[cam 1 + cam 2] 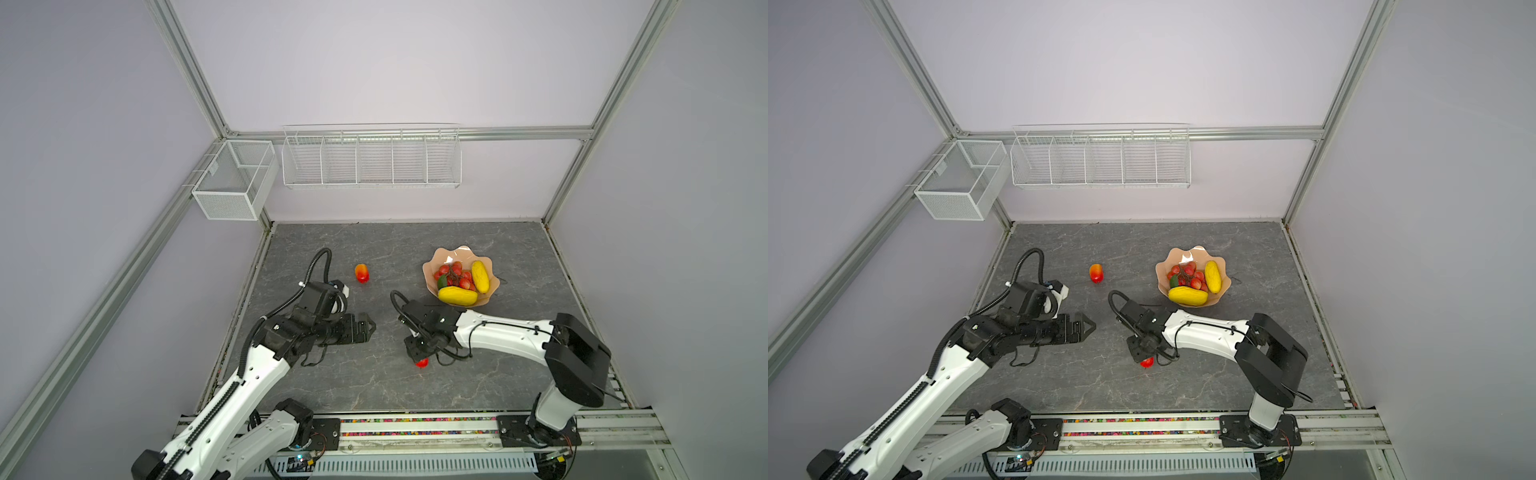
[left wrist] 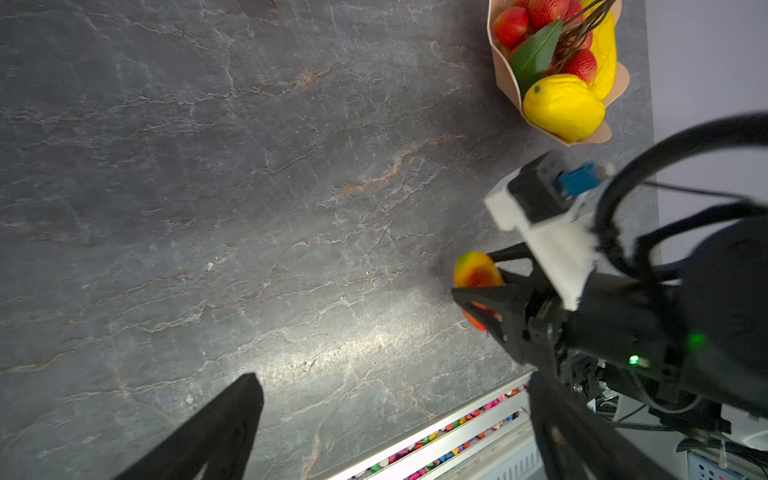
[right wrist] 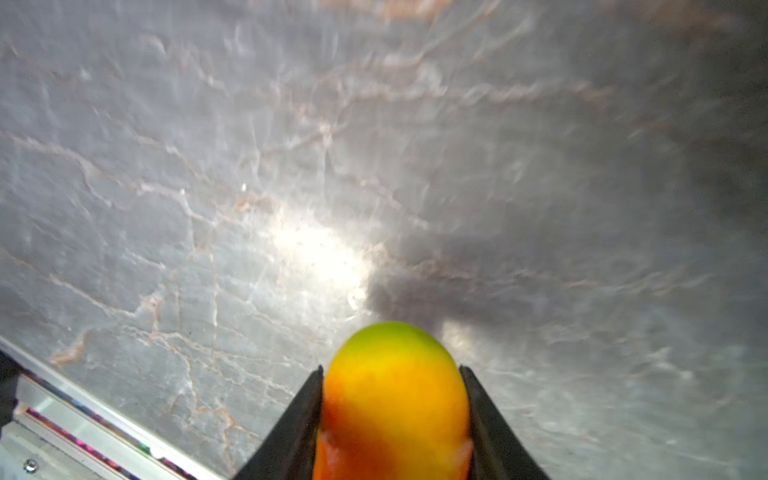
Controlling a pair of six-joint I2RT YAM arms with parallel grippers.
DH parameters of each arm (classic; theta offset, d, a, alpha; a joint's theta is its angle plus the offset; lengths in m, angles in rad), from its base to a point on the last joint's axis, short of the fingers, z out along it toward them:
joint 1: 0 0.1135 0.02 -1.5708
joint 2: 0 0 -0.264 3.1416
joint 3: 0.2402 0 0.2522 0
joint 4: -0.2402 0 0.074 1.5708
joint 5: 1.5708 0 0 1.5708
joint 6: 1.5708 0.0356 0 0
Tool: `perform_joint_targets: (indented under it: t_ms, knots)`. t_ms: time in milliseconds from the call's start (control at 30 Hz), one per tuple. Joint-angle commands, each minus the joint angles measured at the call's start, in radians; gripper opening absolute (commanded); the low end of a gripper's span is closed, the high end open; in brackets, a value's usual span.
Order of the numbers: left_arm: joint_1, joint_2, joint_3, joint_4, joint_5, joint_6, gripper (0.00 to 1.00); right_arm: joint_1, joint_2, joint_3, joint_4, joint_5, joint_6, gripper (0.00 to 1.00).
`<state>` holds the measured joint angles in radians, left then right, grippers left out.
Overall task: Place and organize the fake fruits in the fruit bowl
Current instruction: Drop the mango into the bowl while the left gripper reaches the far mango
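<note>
Dark grey marble-look tabletop (image 1: 374, 249) is shown in both top views. Fruit bowl (image 1: 427, 272) is set on it, right of centre. Loose mango (image 1: 362, 273) is laid on bare top left of bowl, well apart. 2nd mango (image 1: 422, 363) nr front: contact w/ top can't be told.

- Fruit bowl (image 1: 441, 259): glossy peach-pink with a wavy petal rim, upright on the grey table, right of centre.
- Two yellow ribbed fruits lie inside it: one (image 1: 458, 295) across the near rim, the other (image 1: 480, 276) along the right wall.
- Berry bunch (image 1: 455, 276): red with a green leaf, in the bowl beside both.
- Far mango (image 1: 362, 272): red-orange, alone on the table, well left of the bowl.
- Near mango (image 3: 395, 399): green-tipped, yellow to orange, pinched by the right gripper (image 3: 390, 368).
</note>
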<state>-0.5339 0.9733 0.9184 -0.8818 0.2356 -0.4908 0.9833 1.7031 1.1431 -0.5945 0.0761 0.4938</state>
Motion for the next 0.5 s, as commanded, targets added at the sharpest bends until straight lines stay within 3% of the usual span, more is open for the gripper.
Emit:
perform_joint_targets:
  t_ms: [0, 200, 467]
  knots:
    - [0.003, 0.069, 0.061, 0.107, 0.012, 0.029, 0.99, -0.092, -0.033, 0.101, -0.047, 0.025, -0.167, 0.41]
    - [0.004, 0.237, 0.164, 0.191, 0.018, 0.065, 0.99, -0.289, 0.058, 0.321, -0.088, -0.01, -0.296, 0.41]
    - [0.009, 0.384, 0.264, 0.231, -0.01, 0.092, 0.99, -0.408, 0.247, 0.551, -0.068, -0.004, -0.374, 0.41]
